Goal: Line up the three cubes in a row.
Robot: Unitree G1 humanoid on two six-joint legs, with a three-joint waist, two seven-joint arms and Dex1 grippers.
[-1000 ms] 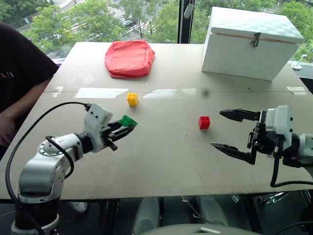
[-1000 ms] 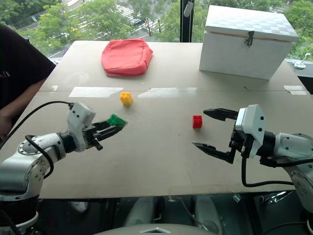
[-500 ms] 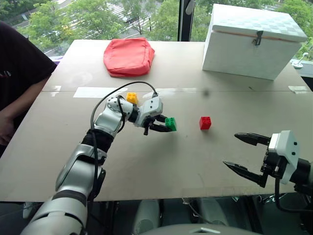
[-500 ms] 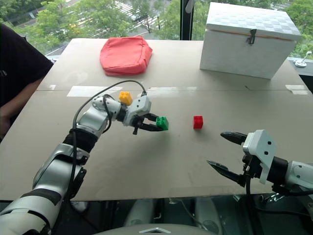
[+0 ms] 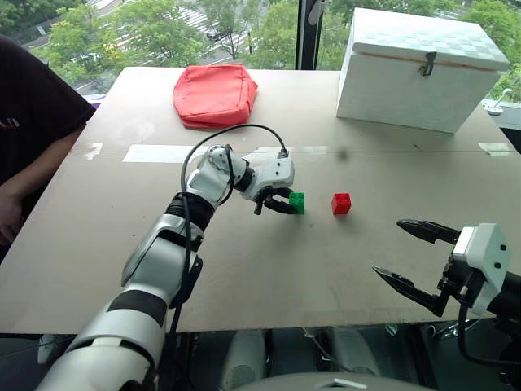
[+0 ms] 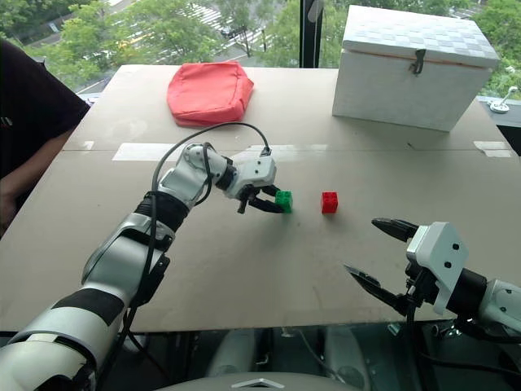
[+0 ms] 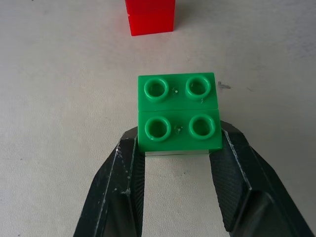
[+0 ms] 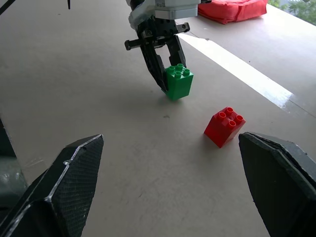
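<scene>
The left gripper (image 5: 286, 204), its jaws clamped on the green cube (image 5: 297, 203), has swung across the counter (image 5: 244, 269) from the robot's left side and now holds that cube low over the surface, just beside the red cube (image 5: 341, 204) at its 9 o'clock; whether the green one already rests on the counter cannot be told. The yellow cube is hidden behind the left arm. The right gripper (image 5: 415, 261) has drawn back toward the near edge, jaws wide apart and empty. Green and red now sit side by side, so two of the three look lined up; likely next is release, then fetching yellow.
</scene>
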